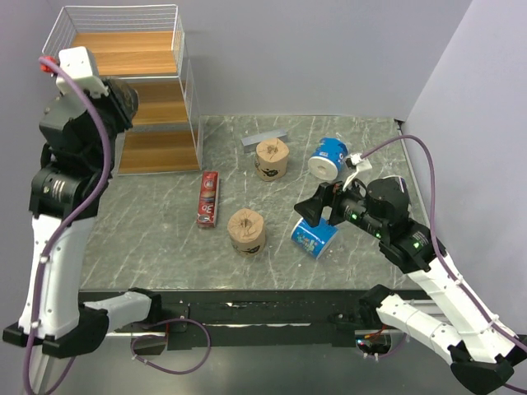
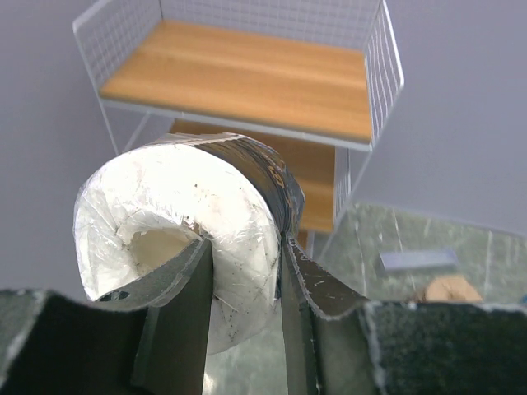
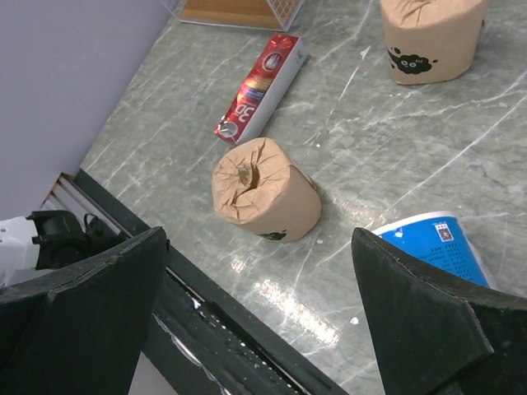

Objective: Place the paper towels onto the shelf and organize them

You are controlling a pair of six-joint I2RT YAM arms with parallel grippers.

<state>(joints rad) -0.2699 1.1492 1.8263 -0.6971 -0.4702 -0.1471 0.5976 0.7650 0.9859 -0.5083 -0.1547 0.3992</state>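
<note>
From above, a red box (image 1: 208, 198), a grey bar (image 1: 264, 137), two tan rolls (image 1: 271, 159) and two blue-and-white rolls (image 1: 329, 158) lie right of the shelf (image 1: 123, 49), with the right gripper (image 1: 313, 210) spread wide and empty by the nearer blue one. In the left wrist view, the left gripper (image 2: 244, 247) pinches the wall of a black-and-white roll (image 2: 165, 189) held just short of the shelf's top board, and the roll partly hides the lower boards. In the right wrist view, the gripper's right finger (image 3: 420, 313) cuts off that nearer blue roll.
</note>
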